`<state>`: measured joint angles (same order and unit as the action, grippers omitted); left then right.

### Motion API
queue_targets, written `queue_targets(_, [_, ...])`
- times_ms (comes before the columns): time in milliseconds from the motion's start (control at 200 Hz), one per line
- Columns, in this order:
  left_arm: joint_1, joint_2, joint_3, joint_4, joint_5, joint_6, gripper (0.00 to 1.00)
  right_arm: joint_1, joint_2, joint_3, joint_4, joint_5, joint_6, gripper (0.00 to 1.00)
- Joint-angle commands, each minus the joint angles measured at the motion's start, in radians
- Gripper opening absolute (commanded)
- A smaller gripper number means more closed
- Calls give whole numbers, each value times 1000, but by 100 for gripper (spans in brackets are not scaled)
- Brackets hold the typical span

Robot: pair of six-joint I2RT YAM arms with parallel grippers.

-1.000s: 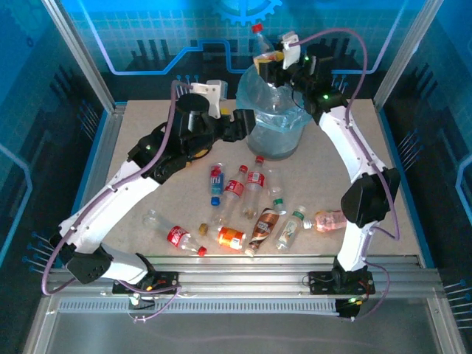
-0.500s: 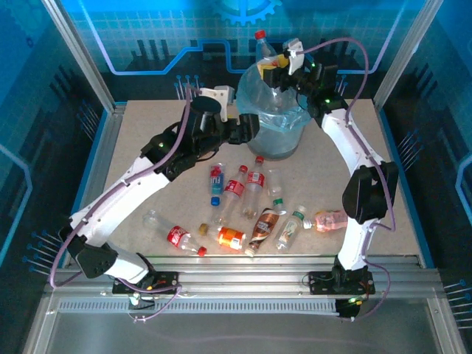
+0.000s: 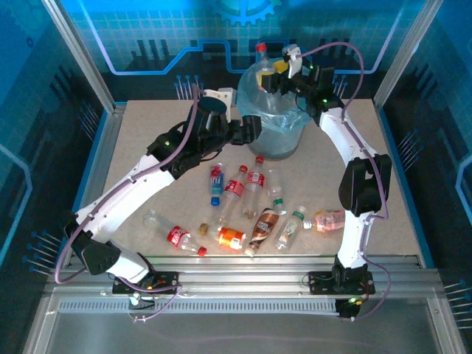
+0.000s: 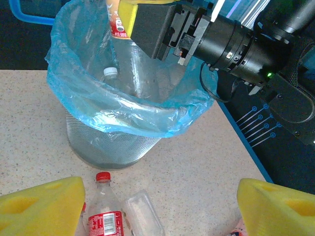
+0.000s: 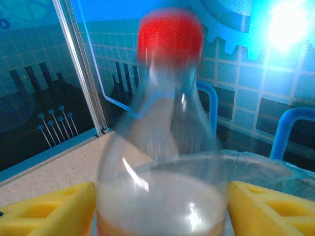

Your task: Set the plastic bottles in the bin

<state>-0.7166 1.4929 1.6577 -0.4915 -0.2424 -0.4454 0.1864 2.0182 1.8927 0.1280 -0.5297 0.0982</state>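
Upper centre: my right gripper (image 3: pixel 277 69) flanks a red-capped bottle (image 3: pixel 259 53) over the bin (image 3: pixel 276 144); clamped or not, I cannot tell. Mid-frame, the fingers of my left gripper (image 3: pixel 254 130) stand apart.

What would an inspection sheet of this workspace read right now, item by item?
Surface: speckled beige table, no spills seen.
Job's things: bin, lined with a light-blue bag, stands upright at the far middle. About ten plastic bottles lie scattered in front of it. A white-capped bottle lies inside.
Clutter: nothing seen.
Grippers: left tool open and empty, facing the bin. Right tool over the bin mouth, a red-capped bottle between its pads; grip unclear.
Cables: purple cables run along both arms, off the bottles.
Surroundings: aluminium frame, blue patterned panels.
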Motion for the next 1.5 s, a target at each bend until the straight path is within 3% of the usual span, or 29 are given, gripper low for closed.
queue_targets(0, [-7, 1, 22, -3, -26, 12, 83, -15, 7, 56, 25, -25, 10, 71])
queue_targets(620, [-7, -7, 2, -2, -46, 24, 84, -10, -11, 99, -54, -38, -3, 70])
queue_targets(750, [-6, -18, -9, -8, -47, 28, 85, 15, -24, 193, -229, 30, -29, 70])
queue_targets(905, [-3, -60, -44, -31, -89, 62, 86, 85, 6, 471, -591, 151, -69, 73])
queue_targets(1075, [-1, -171, -146, -74, -185, 82, 86, 174, 37, 678, -837, 152, -33, 74])
queue_targets(1181, [0, -284, -265, -119, -249, 93, 89, 244, -16, 602, -876, 142, -32, 73])
queue_targets(1276, [30, -426, -434, -152, -331, 56, 90, 308, -108, 386, -805, 125, -13, 73])
queue_targets(1496, [230, -771, -698, -291, -271, -199, 90, 492, -239, 51, -672, 184, -52, 74])
